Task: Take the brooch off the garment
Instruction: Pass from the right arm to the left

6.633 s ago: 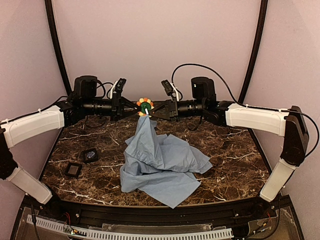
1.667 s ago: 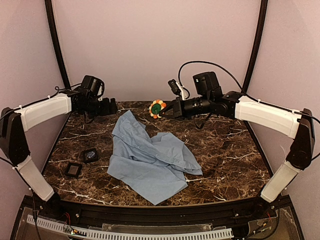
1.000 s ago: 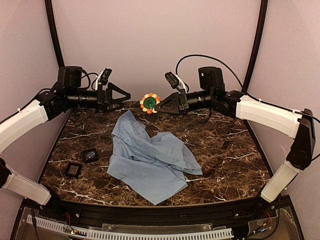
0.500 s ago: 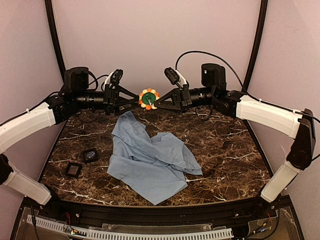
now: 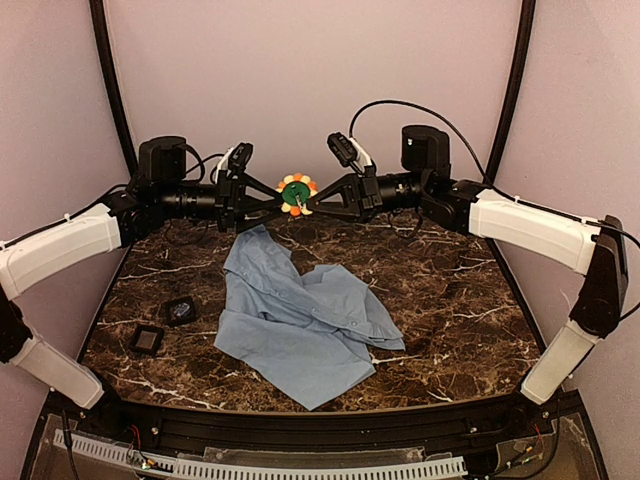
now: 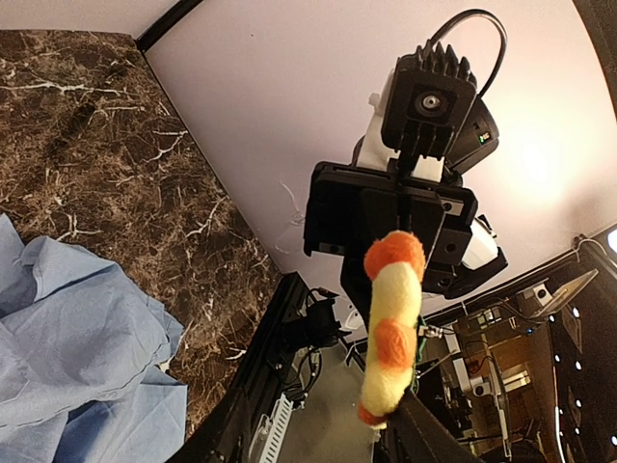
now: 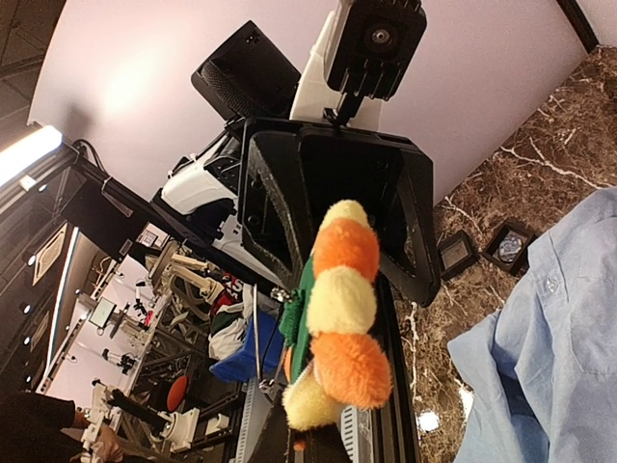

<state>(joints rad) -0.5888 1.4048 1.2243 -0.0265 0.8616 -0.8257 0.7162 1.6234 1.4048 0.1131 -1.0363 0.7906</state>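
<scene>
- Top view: both arms stretch out level above the far side of the table, wrists facing each other. The right pincer is clenched on the brooch, which hangs in the air between the two pincers.
- The left pincer meets the brooch from the opposite side with its jaws partly drawn in. I cannot tell whether they grip it.
- The garment lies crumpled on the table, below both pincers and well apart from the brooch.
- A second ago the left pincer stood a little apart from the brooch; it has since come in. Several seconds back the garment hung from the brooch.
- Left wrist view: the brooch sits edge-on just ahead, with the right pincer behind it. This pincer's own fingers are almost wholly cut off.
- Right wrist view: the brooch covers this pincer's tips. The left pincer frames it from behind, and two black pads lie beyond, near the garment.
</scene>
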